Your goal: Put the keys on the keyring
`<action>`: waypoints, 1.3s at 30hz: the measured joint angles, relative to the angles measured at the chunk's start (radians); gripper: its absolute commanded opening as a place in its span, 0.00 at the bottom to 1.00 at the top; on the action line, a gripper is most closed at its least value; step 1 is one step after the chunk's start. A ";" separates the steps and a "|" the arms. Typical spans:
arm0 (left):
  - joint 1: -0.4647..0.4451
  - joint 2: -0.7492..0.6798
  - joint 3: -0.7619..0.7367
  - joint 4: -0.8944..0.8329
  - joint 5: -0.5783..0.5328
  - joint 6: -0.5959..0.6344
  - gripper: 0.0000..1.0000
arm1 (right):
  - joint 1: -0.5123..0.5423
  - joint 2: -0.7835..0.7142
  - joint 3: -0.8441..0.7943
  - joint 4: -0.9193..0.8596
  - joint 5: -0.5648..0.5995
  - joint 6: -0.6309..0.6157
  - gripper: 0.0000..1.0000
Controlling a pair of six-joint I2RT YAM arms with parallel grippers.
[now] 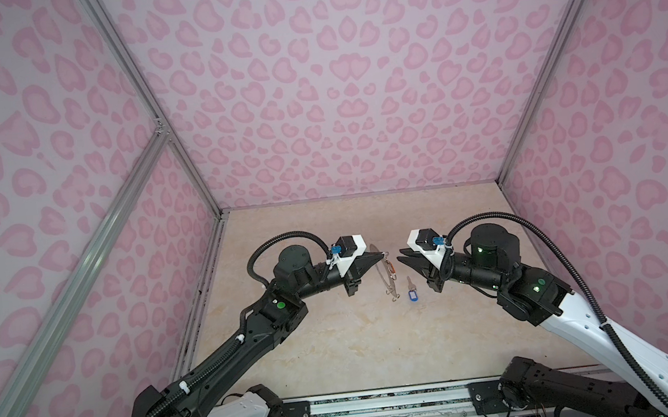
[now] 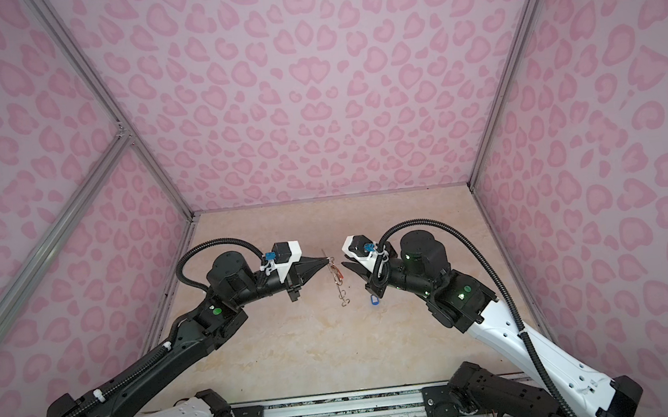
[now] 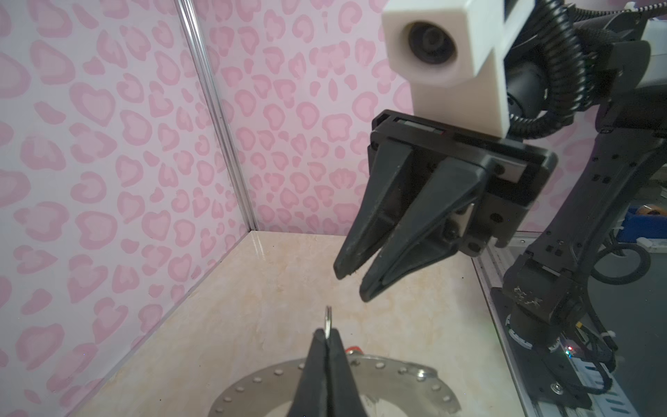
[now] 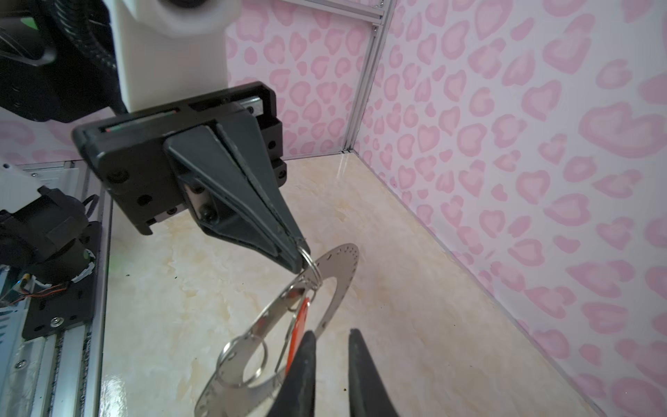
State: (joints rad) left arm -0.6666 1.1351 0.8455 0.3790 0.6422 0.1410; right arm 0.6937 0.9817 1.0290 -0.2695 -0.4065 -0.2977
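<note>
On table (image 1: 337, 343), blue key (image 1: 410, 289), blade rearward

From the left wrist, the keyring (image 3: 397, 382) is cut off by the picture's edge and the left gripper (image 3: 327, 335) covers its middle; only a sliver of the red tag (image 3: 353, 350) shows. From the right wrist, the right gripper (image 4: 332, 331) hides part of that tag (the key's blade cannot be made out). In both top views the keyring stands almost edge-on, rim holes too small to see. In a top view the right gripper hides the key of the blue tag (image 2: 373, 300).
</note>
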 measured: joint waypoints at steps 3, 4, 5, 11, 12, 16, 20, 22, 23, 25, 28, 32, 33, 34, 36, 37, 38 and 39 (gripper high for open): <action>0.004 0.002 0.000 0.000 0.016 0.000 0.03 | 0.000 0.018 0.000 0.003 -0.039 0.002 0.20; 0.005 0.002 0.002 -0.001 0.018 0.002 0.03 | 0.000 0.020 0.000 0.003 -0.047 0.002 0.21; 0.006 0.002 0.003 -0.002 0.022 0.003 0.03 | 0.000 0.021 0.000 0.003 -0.058 0.002 0.21; 0.006 0.005 0.010 -0.009 0.050 0.011 0.03 | -0.002 0.024 0.001 -0.004 -0.092 -0.002 0.21; 0.006 0.006 0.011 -0.011 0.054 0.011 0.03 | -0.002 0.026 0.001 -0.005 -0.094 -0.002 0.21; 0.006 0.007 0.018 -0.014 0.066 0.018 0.03 | -0.004 0.036 0.010 -0.005 -0.107 -0.002 0.21; 0.006 0.008 0.021 -0.018 0.069 0.020 0.03 | -0.006 0.047 0.020 -0.006 -0.110 -0.002 0.21; 0.006 0.008 0.021 -0.019 0.072 0.022 0.03 | -0.008 0.045 0.020 -0.007 -0.111 -0.002 0.21; 0.006 0.008 0.021 -0.019 0.074 0.026 0.03 | -0.009 0.043 0.020 -0.008 -0.111 -0.002 0.22; 0.006 0.008 0.022 -0.024 0.076 0.029 0.03 | -0.014 0.036 0.020 -0.010 -0.117 -0.002 0.23; 0.006 0.008 0.023 -0.036 0.077 0.037 0.03 | -0.026 0.024 0.020 -0.009 -0.126 -0.002 0.26; 0.006 0.013 0.023 -0.041 0.084 0.037 0.03 | -0.035 0.027 0.020 -0.012 -0.145 -0.001 0.25; 0.006 0.013 0.023 -0.042 0.084 0.040 0.03 | -0.035 0.031 0.020 -0.013 -0.147 -0.001 0.24; 0.006 0.014 0.023 -0.043 0.084 0.040 0.03 | -0.035 0.035 0.023 -0.014 -0.152 -0.001 0.24; 0.006 0.016 0.026 -0.044 0.088 0.043 0.03 | -0.035 0.040 0.026 -0.016 -0.159 -0.001 0.22; 0.006 0.016 0.026 -0.045 0.089 0.043 0.03 | -0.035 0.041 0.027 -0.017 -0.162 -0.002 0.22; 0.006 0.016 0.027 -0.045 0.092 0.043 0.03 | -0.036 0.043 0.029 -0.017 -0.164 -0.002 0.20; 0.006 0.017 0.027 -0.045 0.093 0.043 0.03 | -0.037 0.044 0.030 -0.016 -0.168 -0.002 0.19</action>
State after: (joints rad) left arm -0.6601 1.1519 0.8726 0.3344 0.7353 0.1841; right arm 0.6563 1.0260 1.0592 -0.2859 -0.5743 -0.2993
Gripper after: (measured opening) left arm 0.050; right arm 0.211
